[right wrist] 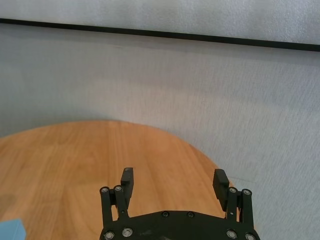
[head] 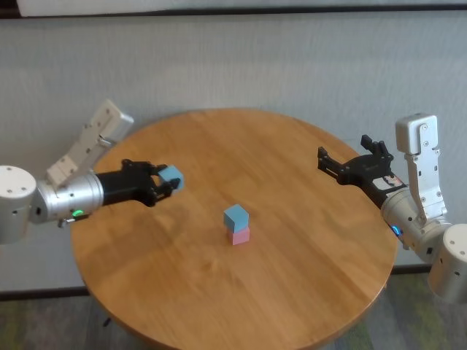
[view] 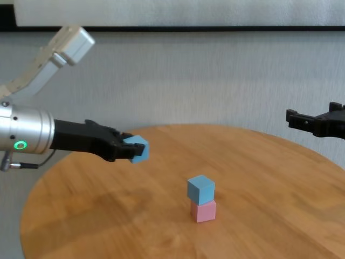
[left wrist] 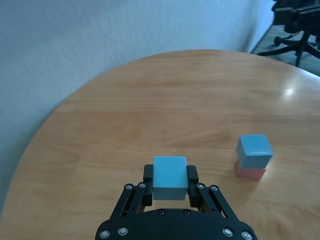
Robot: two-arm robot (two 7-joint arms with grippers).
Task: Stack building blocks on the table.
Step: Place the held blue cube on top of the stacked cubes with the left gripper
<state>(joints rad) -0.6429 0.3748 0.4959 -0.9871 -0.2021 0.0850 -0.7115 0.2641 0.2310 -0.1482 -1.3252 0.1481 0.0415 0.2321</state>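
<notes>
Your left tool (head: 166, 181) is clamped on a light blue block (head: 172, 176), its two black fingers (left wrist: 192, 176) pressed against opposite sides of the cube. It holds that block in the air above the left part of the round wooden counter (head: 292, 292), clear of the surface. From the left wrist view the held block's top face and near face show, while the side faces under the fingers are covered.

Your right tool (head: 350, 162) hangs over the right edge of the counter with its fingers spread wide and nothing between them. In the chest view only its tip shows at the right border, the rest cut off.

Near the middle of the counter, a second light blue block (head: 236, 216) sits on top of a pink block (head: 241, 235). The upper one is turned slightly against the lower, so their edges do not line up. This pair stands well apart from both tools, nearer to the left one. In the right wrist view a small blue patch shows at the bottom corner, too cropped to tell which block it is.
</notes>
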